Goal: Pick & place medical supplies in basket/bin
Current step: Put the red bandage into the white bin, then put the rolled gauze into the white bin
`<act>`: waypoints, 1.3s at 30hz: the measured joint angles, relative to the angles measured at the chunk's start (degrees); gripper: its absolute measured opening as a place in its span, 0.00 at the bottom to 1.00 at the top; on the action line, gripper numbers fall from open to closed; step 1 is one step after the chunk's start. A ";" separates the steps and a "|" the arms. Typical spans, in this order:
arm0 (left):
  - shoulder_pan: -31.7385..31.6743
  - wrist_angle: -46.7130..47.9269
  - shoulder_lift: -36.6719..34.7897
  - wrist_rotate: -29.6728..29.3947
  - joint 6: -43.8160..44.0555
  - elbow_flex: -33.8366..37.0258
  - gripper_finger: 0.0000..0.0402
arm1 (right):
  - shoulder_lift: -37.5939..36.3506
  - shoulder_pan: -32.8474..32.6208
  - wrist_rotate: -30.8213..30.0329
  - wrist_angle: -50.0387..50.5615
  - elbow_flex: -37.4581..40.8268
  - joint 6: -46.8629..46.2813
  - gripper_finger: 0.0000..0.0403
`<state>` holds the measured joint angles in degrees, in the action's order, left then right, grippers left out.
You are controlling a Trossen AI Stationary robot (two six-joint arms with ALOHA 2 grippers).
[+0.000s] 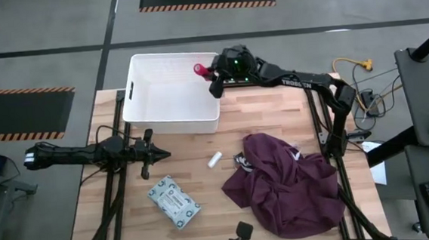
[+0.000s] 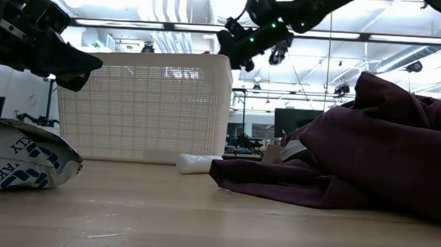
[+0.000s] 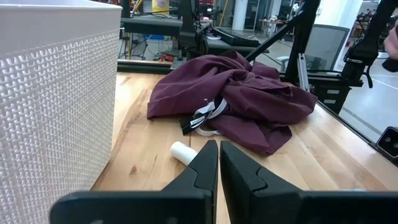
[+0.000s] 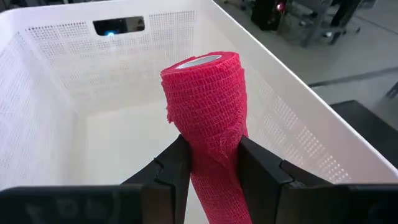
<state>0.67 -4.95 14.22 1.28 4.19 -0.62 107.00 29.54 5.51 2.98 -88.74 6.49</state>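
1. Right gripper (image 1: pixel 210 73), upper centre of the high view: jaws clamped on the red roll (image 4: pixel 208 106) above the white bin (image 1: pixel 170 108).
2. Left gripper (image 1: pixel 150 154), lower left: jaws nearly closed, empty.

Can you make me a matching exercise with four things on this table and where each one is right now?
Things:
1. red bandage roll
2. small white roll
3. patterned packet
4. maroon cloth

Places:
A. bare wood between bin and cloth
B. heaped on the table's right part
C. in the right gripper, over the white bin
D. table's front, below the shut left gripper

Pairs: 1-C, 2-A, 3-D, 4-B
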 joint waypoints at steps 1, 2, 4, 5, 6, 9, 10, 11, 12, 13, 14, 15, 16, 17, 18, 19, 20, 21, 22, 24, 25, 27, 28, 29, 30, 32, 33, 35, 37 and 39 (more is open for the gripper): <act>0.00 0.00 0.00 0.00 0.00 0.02 0.00 | 0.00 0.00 0.11 -0.81 0.47 -0.06 0.27; 0.00 0.00 0.00 0.01 0.00 0.01 0.00 | 0.00 0.00 0.29 -1.63 0.92 -0.27 0.27; 0.00 0.00 0.00 0.00 -0.02 0.01 0.00 | 0.00 0.00 1.13 -2.22 1.45 -0.29 0.27; 0.00 0.00 0.00 0.01 -0.01 0.01 0.00 | 0.00 -0.02 1.31 -2.30 1.54 -0.27 0.27; 0.01 0.00 0.00 0.00 -0.01 0.02 0.00 | 0.00 -0.04 1.53 -2.36 1.56 -0.32 0.27; 0.00 0.00 0.00 0.02 -0.02 0.00 0.00 | 0.00 -0.12 1.58 -2.58 1.58 -1.44 0.27; 0.00 0.00 0.00 0.00 0.00 0.02 0.00 | 0.00 -0.13 1.19 -2.53 1.62 -2.02 0.28; 0.02 0.00 0.00 0.00 -0.02 0.02 0.00 | 0.00 -0.13 0.81 -2.50 1.65 -2.31 0.29; 0.00 0.00 0.00 0.02 0.00 0.00 0.00 | 0.00 -0.13 0.71 -2.51 1.65 -2.35 0.30; 0.02 0.00 0.00 0.00 0.00 0.02 0.00 | 0.00 -0.13 0.66 -2.52 1.65 -2.26 0.32; 0.00 0.00 0.00 0.01 -0.02 0.01 0.00 | 0.00 -0.13 0.56 -2.58 1.65 -2.08 0.35; 0.01 0.00 0.00 0.02 0.00 0.01 0.00 | 0.00 -0.13 0.54 -2.57 1.65 -1.96 0.37; 0.00 0.00 0.00 0.02 -0.01 0.01 0.00 | 0.00 -0.13 0.54 -2.56 1.65 -1.89 0.40; 0.01 0.00 0.00 0.00 -0.01 0.01 0.00 | 0.00 -0.13 0.54 -2.56 1.65 -1.95 0.43; 0.01 0.01 0.00 0.00 -0.02 0.01 0.00 | 0.00 -0.13 0.54 -2.62 1.65 -1.98 0.46; 0.00 0.00 0.00 0.01 -0.02 0.02 0.00 | 0.00 -0.13 0.54 -2.74 1.65 -1.99 0.49; 0.00 0.00 0.00 0.01 -0.01 0.00 0.00 | 0.00 -0.15 0.54 -2.79 1.65 -2.00 0.52; 0.00 0.00 0.00 0.02 -0.02 0.00 0.00 | 0.00 -0.15 0.54 -2.85 1.65 -2.00 0.54; 0.02 0.00 0.00 0.02 -0.02 0.02 0.00 | 0.00 -0.15 0.53 -2.90 1.65 -2.00 0.57; 0.00 0.00 0.00 0.00 0.00 0.02 0.00 | 0.00 -0.15 0.51 -2.87 1.65 -2.00 0.62; 0.02 0.00 0.00 0.00 -0.02 0.02 0.00 | 0.00 -0.15 0.51 -3.03 1.65 -2.00 0.65; 0.01 0.00 0.00 0.02 -0.01 0.01 0.00 | 0.00 -0.28 0.49 -3.17 1.16 -2.70 0.69; 0.00 0.00 0.00 0.00 0.00 0.00 0.00 | 0.00 -0.39 0.51 -3.18 0.52 -3.59 0.70; 0.02 0.00 0.00 0.01 -0.02 0.01 0.00 | -0.12 -0.53 0.59 -3.21 -0.33 -4.10 0.71; 0.00 0.00 0.00 0.00 0.00 0.02 0.00 | -0.24 -0.90 0.72 -3.34 -1.40 -4.19 0.72; 0.01 0.01 0.01 0.01 0.00 0.02 0.00 | -1.09 -1.96 2.44 -3.74 -3.87 -3.02 0.73; 0.00 0.00 0.00 0.00 0.00 0.02 0.00 | -1.62 -2.79 4.33 -3.65 -5.00 -1.30 0.74; 0.00 0.02 0.00 0.02 0.00 0.02 0.00 | -2.81 -4.92 8.10 -3.12 -7.16 2.67 0.74; 0.01 0.00 0.00 0.02 -0.01 0.02 0.00 | -3.58 -7.57 11.20 0.56 -9.24 6.73 0.73; 0.01 0.02 0.02 0.00 -0.02 0.00 0.00 | -3.82 -10.48 12.14 7.47 -11.45 10.29 0.73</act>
<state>0.68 -4.93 14.24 1.28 4.16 -0.62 103.18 19.06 17.65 10.45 -100.19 16.78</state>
